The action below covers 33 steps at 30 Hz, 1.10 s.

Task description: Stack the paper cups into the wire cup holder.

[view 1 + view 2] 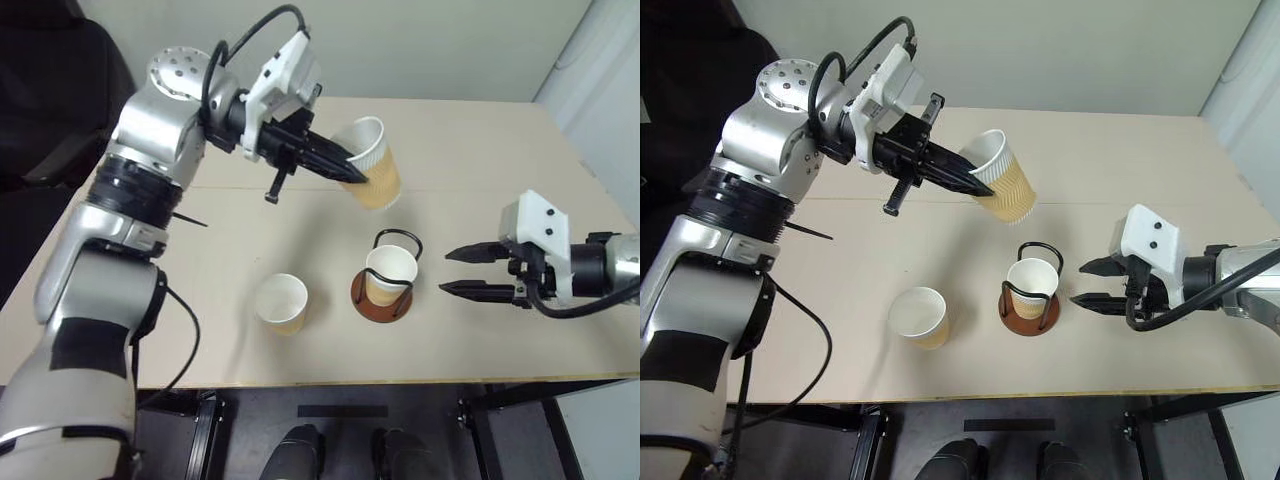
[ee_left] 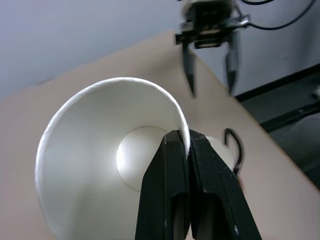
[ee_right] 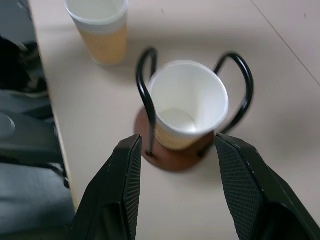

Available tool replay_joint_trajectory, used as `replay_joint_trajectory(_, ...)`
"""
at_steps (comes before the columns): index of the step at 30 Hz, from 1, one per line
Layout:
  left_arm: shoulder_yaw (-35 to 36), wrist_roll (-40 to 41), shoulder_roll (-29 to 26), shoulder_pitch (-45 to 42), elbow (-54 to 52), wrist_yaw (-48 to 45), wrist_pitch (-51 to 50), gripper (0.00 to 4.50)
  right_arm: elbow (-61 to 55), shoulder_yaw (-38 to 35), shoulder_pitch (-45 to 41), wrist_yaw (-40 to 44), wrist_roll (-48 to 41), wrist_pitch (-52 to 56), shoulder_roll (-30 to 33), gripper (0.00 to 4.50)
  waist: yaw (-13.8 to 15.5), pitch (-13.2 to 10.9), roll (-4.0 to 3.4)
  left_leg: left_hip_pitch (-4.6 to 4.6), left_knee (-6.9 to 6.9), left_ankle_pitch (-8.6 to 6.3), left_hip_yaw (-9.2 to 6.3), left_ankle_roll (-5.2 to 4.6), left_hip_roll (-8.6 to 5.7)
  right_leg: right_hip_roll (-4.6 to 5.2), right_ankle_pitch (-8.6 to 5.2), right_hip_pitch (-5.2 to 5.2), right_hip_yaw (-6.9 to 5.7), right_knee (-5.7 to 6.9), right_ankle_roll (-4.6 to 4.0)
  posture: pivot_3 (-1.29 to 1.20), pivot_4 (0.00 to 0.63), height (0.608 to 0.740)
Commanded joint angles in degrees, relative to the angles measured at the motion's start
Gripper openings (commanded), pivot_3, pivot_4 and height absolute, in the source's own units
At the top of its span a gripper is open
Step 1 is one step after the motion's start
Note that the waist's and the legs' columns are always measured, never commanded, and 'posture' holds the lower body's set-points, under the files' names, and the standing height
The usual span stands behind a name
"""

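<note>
Left hand point(image 1: 975, 183) pinching raised paper cup's point(image 1: 1004, 190) rim above wire cup holder point(image 1: 1031, 292).

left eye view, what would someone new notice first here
The left gripper holds a tilted paper cup by its rim, in the air over the middle of the table. Below it the wire cup holder already has one cup in it, and a third cup stands to its left. The right gripper hangs open beside the holder.
</note>
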<state>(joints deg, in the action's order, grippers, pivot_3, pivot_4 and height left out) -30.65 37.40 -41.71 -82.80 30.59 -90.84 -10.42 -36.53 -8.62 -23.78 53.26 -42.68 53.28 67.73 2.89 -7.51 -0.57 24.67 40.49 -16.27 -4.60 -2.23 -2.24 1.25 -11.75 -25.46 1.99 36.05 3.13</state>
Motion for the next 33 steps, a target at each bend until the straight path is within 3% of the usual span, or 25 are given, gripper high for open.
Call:
replay_joint_trajectory(1,-3.78,5.44,-1.82,-2.86,-3.82,-1.66,-1.70,0.02,-1.50,-1.90,0.15,-0.33,0.52,-1.22,0.53,2.27,0.00,0.00,0.00,0.00,0.00,0.00,0.02,0.00,-0.01,0.00,0.00,0.00,0.00,-0.01,0.01,0.00,0.150,0.740)
replay_joint_trajectory(5,-8.72,7.54,-2.15,-4.10,-3.72,-1.66,-0.45,0.02,-1.75,-2.45,0.76,-0.56,0.45,-1.21,0.60,2.27,0.10,0.00,0.00,0.00,0.04,0.00,0.03,0.00,-0.01,0.00,0.02,0.04,-0.01,-0.02,0.03,0.00,0.150,0.740)
replay_joint_trajectory(15,-15.36,2.74,3.83,-6.20,3.74,-1.66,11.46,0.02,-2.67,-4.08,2.09,-1.59,-0.26,-0.71,0.30,2.27,0.20,-0.01,0.01,0.00,0.12,-0.02,0.02,-0.03,0.01,0.03,0.03,0.08,0.00,-0.01,0.06,0.00,0.150,0.740)
replay_joint_trajectory(33,-20.96,5.34,4.12,-5.36,1.08,-1.66,13.17,0.02,-4.29,-5.35,3.15,-3.99,-1.76,0.77,0.14,2.27,0.41,-0.01,0.02,0.01,0.15,-0.02,0.07,-0.04,0.00,0.00,0.04,0.08,-0.02,0.00,0.08,0.00,0.150,0.740)
